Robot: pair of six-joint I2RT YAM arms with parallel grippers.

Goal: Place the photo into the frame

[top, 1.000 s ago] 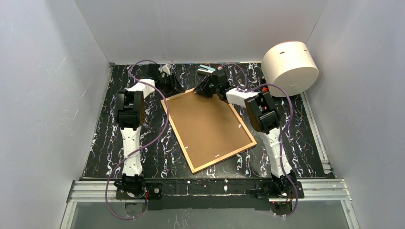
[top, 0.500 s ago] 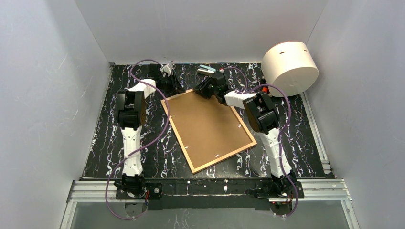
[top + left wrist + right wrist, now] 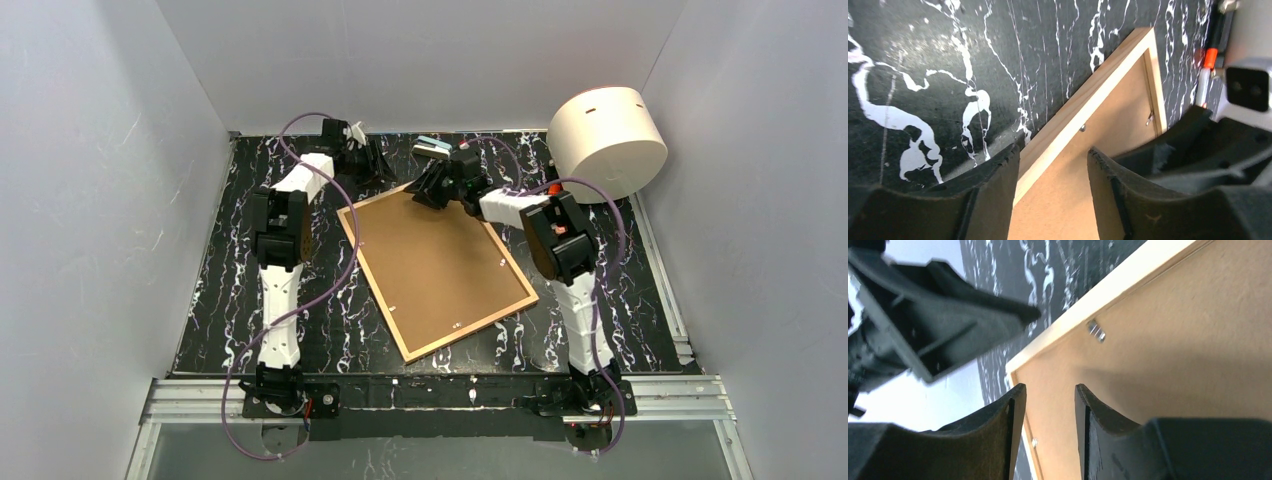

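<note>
The left gripper [image 3: 371, 158] has drawn back from the frame [image 3: 371, 283] edge — the right arm [image 3: 560, 240] nudged slightly outward.

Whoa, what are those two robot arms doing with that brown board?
They are working on a picture frame lying face down on the black table, with its brown backing board facing up. The left claw and the right claw both hover open over the frame's far edge. No photo can be seen.

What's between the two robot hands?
The middle of the frame's far edge sits between the left gripper and right gripper, in the top view.
</note>
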